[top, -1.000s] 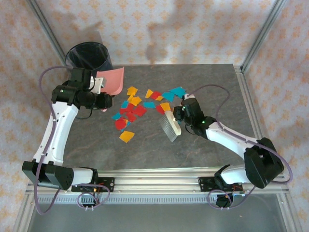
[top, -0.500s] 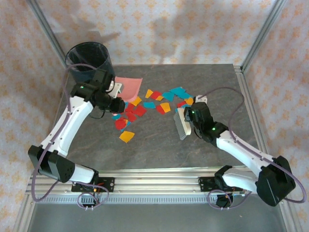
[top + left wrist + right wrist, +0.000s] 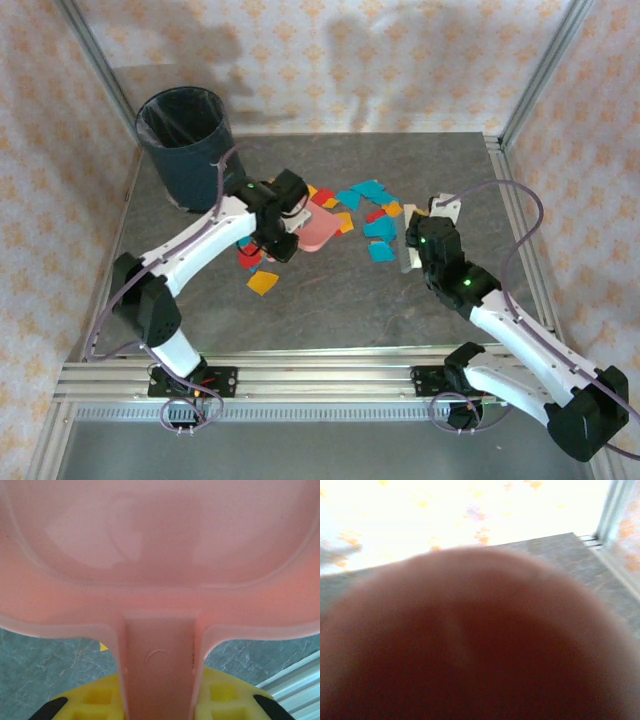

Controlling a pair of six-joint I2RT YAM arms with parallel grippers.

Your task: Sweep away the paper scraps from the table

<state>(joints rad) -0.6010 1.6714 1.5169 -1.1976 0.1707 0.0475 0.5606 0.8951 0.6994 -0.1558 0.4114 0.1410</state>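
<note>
Dark stone-patterned desk [image 3: 330,320], wallpapered walls all round, and a dark bin [image 3: 180,135] at the back left. My left claw [image 3: 160,700] is pinched narrow on the handle of the pink dustpan [image 3: 318,233]. The pan is held mid-desk above the paper scraps [image 3: 378,228], with red and yellow pieces just left of it and nearer me. Teal pieces and a few red and yellow ones lie between it and the right arm. My right claw [image 3: 422,240] is clamped tight on the hand brush [image 3: 404,252], which sits just right of the teal pieces. That wrist camera is a brown blur, probably the brush against the lens, so I would judge bristle contact from overhead. I read the step as brushing the scraps leftward into the pan. To do it well I would press the pan's lip flat on the desk, mouth facing the brush, and make short, light strokes. Paper this thin may flick aside or slip under a lifted lip. The pieces behind the pan will need a separate pass.
</note>
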